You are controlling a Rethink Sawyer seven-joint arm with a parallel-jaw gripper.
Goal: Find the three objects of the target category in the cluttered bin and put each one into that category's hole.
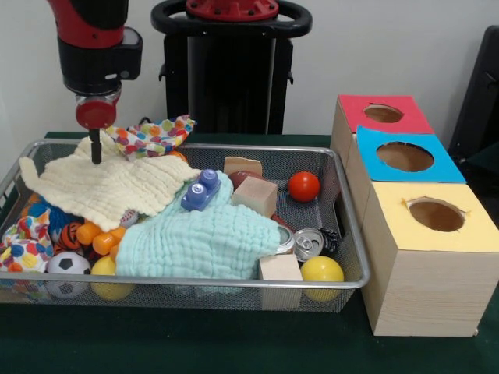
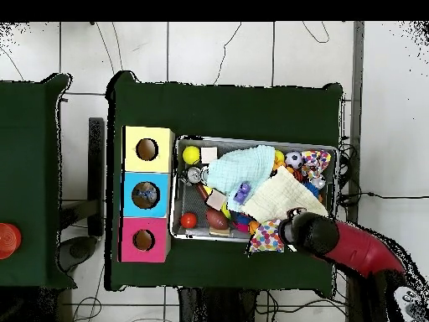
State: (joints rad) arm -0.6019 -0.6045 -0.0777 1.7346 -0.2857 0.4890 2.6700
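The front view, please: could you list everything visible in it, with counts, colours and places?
Wire bin: one, silver, centre of the table.
Cloths: four; pale yellow at left, mint in the middle, polka-dot on the far rim and at near left.
Balls: red far right, yellow near right, football near left.
Wooden blocks: three, tan, centre and near right.
Can: one, silver, beside the yellow ball.
Blue toy: one, on the mint cloth.
Boxes with holes: red, blue, yellow, right of the bin.
Gripper: over the pale yellow cloth.
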